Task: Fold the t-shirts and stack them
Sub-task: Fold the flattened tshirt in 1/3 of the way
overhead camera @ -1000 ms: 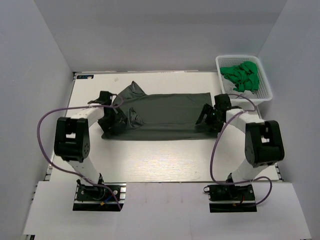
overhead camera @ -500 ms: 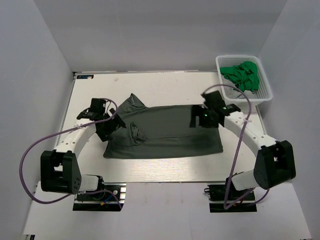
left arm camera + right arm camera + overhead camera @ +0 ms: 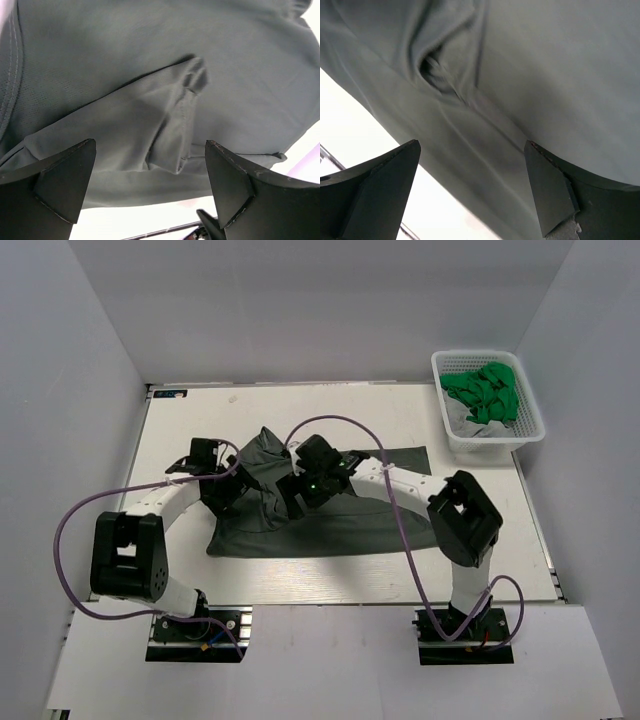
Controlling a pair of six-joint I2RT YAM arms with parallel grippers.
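On the white table (image 3: 330,575), 1 dark grey t-shirt (image 3: 340,525) lies partly spread, bunched at its left end. The left claw (image 3: 218,492) hangs over that bunched end, fingers apart, holding nothing. The right claw (image 3: 302,496) sits near it over the shirt's middle, likewise spread wide above bare cloth. In the far right corner, green t-shirts (image 3: 485,390) lie heaped in a white basket (image 3: 530,432).

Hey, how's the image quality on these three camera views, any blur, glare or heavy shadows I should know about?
Top external: even, soft light, sharp, no harsh shadows or glare. Left wrist: the grey shirt is crisp with stitching visible, while the table washes out to white. Right wrist: the same shirt looks soft and blurred, and the table is blown out there too.
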